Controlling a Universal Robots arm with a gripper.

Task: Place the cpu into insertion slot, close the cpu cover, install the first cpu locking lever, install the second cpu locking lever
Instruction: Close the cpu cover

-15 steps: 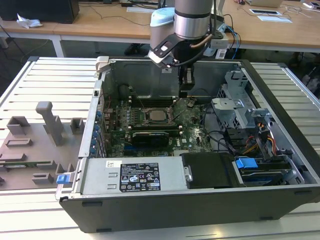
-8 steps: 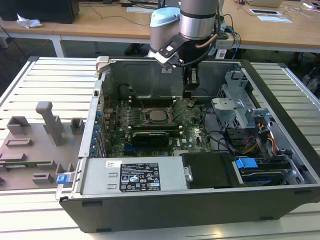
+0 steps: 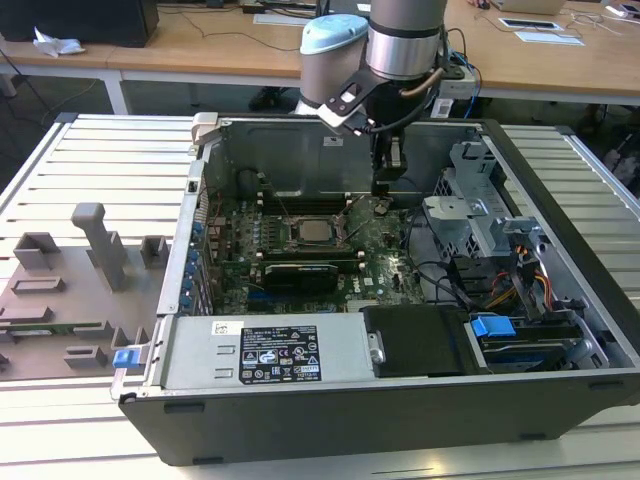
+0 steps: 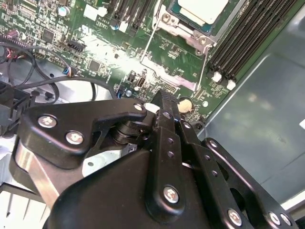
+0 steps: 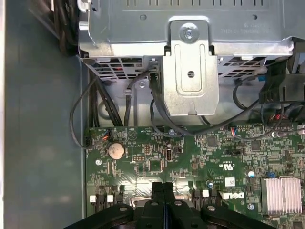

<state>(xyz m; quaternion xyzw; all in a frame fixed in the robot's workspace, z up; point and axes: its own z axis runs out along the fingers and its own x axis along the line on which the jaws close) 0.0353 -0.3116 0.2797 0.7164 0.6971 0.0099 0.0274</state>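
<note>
Gripper (image 5: 163,191), jaws together and empty, poised near the cpu (image 4: 202,8) seated under its cpu cover (image 4: 177,26); first locking lever (image 4: 147,45) seemingly the current step, demanding a precise press.

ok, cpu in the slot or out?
In: the cpu lies flat within the rim of the insertion slot, and the gripper, shut, holds nothing.

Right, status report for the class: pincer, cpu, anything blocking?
Pincer shut, low over the green board, apart from the cpu. Cpu sits in the insertion slot, cpu cover framing it. Nothing between them.
</note>
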